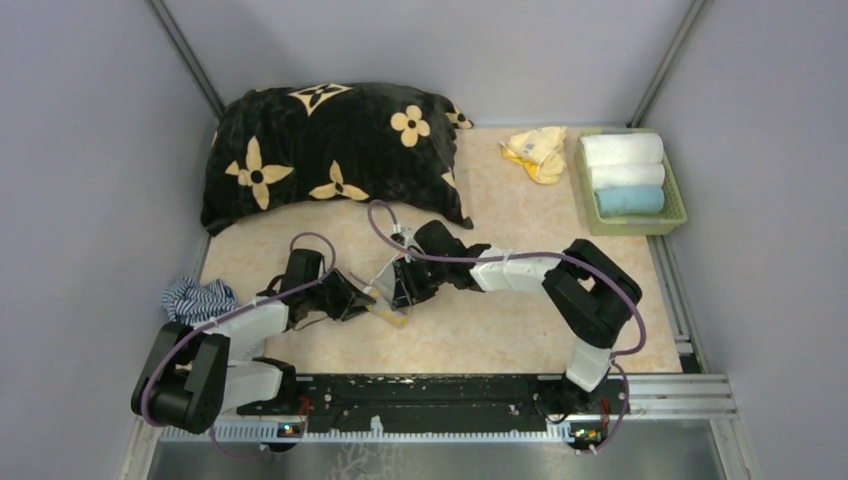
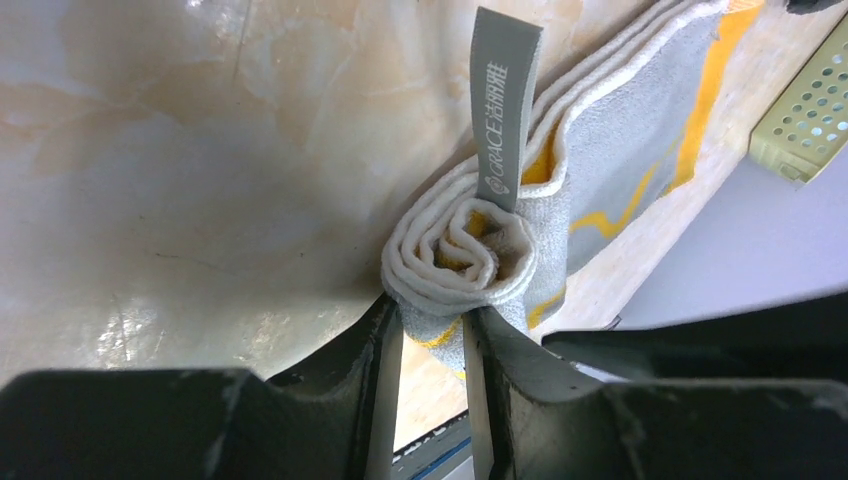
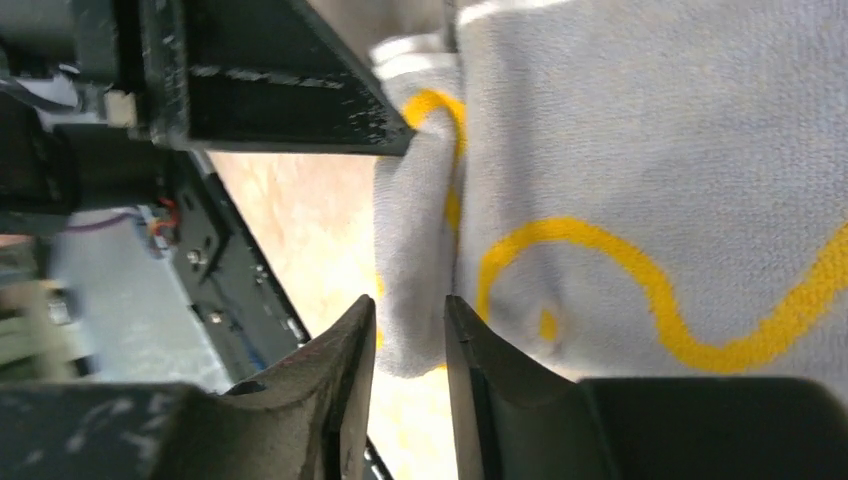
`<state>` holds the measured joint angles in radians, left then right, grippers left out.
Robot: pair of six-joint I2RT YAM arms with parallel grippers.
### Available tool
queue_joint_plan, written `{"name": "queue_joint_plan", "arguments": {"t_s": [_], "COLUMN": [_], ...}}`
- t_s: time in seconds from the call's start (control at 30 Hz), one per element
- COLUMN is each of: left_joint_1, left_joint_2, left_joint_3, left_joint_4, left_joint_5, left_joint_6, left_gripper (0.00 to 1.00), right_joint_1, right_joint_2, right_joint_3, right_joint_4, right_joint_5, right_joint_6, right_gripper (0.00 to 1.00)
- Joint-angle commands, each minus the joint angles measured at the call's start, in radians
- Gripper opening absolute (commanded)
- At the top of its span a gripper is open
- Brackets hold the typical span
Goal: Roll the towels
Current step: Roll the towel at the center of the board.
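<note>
The gray towel [image 2: 610,140] with yellow lines lies in the middle of the table [image 1: 500,335], between the two arms. From above, the arms hide nearly all of it. One end is rolled into a little swirl, and a gray tag [image 2: 505,100] sticks up there. The left gripper [image 2: 432,345] squeezes that roll tight. The right gripper [image 3: 405,340] moves empty above the towel, its fingers close together. The rest of the towel is cut off.

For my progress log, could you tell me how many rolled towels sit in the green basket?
3: a white towel at the far end, a second white towel in the middle, a light blue towel nearest; more may hide underneath.
</note>
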<state>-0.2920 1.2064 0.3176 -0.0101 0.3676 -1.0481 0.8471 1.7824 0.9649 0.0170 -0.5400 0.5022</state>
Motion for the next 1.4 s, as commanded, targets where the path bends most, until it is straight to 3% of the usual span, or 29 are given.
{"name": "queue_joint_plan", "arguments": {"t_s": [0.0, 0.17, 0.33, 0.53, 1.1, 1.27, 1.37], "left_joint_1": [0.002, 0.001, -0.001, -0.001, -0.001, 0.001, 0.003], "left_joint_2": [0.032, 0.047, 0.059, 0.061, 0.075, 0.051, -0.001], "left_joint_3": [0.016, 0.020, 0.023, 0.027, 0.042, 0.058, 0.088], "left_joint_4": [-0.064, -0.064, -0.060, -0.069, -0.081, -0.109, -0.159], "left_joint_5": [-0.064, -0.061, -0.053, -0.054, -0.046, -0.056, -0.081], "left_joint_6": [0.009, 0.004, -0.002, -0.004, 0.009, 0.027, 0.051], "left_gripper": [0.34, 0.34, 0.35, 0.35, 0.46, 0.53, 0.58], "right_joint_1": [0.119, 0.280, 0.396, 0.428, 0.428, 0.406, 0.359], "right_joint_2": [-0.120, -0.172, -0.103, -0.007, 0.196, 0.213, 0.161], "right_joint_3": [0.059, 0.121, 0.170, 0.189, 0.149, 0.142, 0.137], "right_joint_4": [-0.186, -0.248, -0.260, -0.260, -0.293, -0.310, -0.312], "right_joint_5": [0.370, 0.649, 0.777, 0.860, 0.914, 0.850, 0.661], "right_joint_6": [-0.211, -0.358, -0.459, -0.483, -0.504, -0.494, -0.474], "right_gripper": [0.35, 0.40, 0.40, 0.38, 0.40, 0.27, 0.16]}}
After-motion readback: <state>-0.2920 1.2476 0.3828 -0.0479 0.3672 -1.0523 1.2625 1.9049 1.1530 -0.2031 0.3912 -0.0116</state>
